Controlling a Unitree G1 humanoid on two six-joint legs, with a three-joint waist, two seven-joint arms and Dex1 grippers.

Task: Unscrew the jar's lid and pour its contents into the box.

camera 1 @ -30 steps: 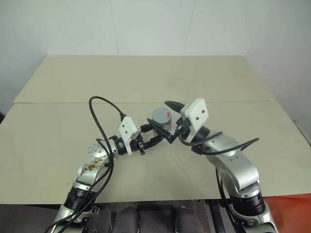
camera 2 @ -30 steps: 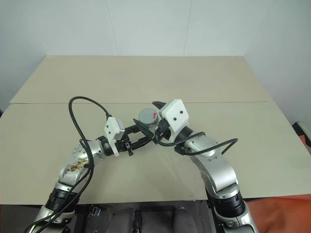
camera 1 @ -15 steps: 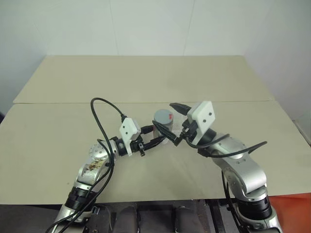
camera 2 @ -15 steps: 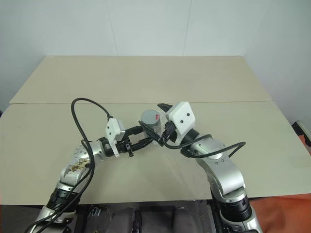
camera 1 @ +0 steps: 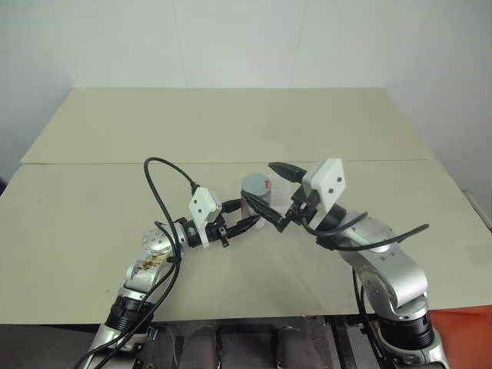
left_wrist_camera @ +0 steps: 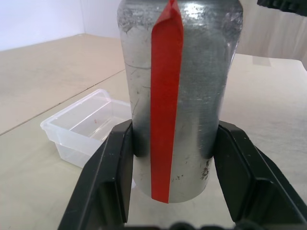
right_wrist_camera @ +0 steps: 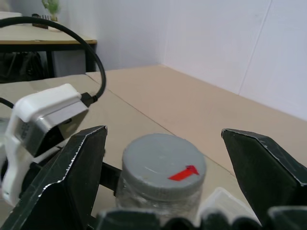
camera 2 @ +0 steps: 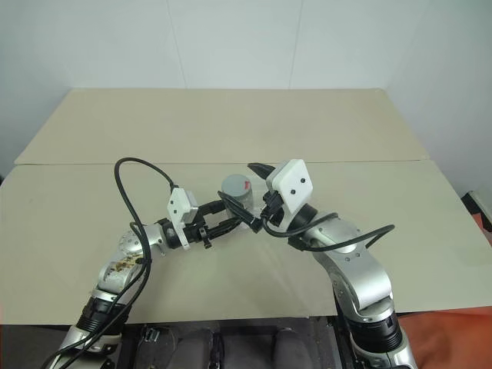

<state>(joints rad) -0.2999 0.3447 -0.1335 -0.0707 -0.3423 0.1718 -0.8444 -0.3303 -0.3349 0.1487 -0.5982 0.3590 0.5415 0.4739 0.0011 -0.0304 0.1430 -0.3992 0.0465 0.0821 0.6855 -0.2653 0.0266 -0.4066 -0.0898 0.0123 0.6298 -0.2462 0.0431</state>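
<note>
Clearly the jar (left_wrist_camera: 180, 96) is stiff, smooth plastic and may slip, so the left gripper (left_wrist_camera: 180, 184), clamped on its lower body above the surface (camera 1: 231, 131), must hold firm while the right gripper (right_wrist_camera: 163, 158), its 2 fingers apart, takes the lid (right_wrist_camera: 163, 165) by its rim.

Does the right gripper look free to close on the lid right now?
Probably yes: the right gripper stands open with nothing between its fingers and the lid, while the left gripper clamps the jar lower down.
</note>
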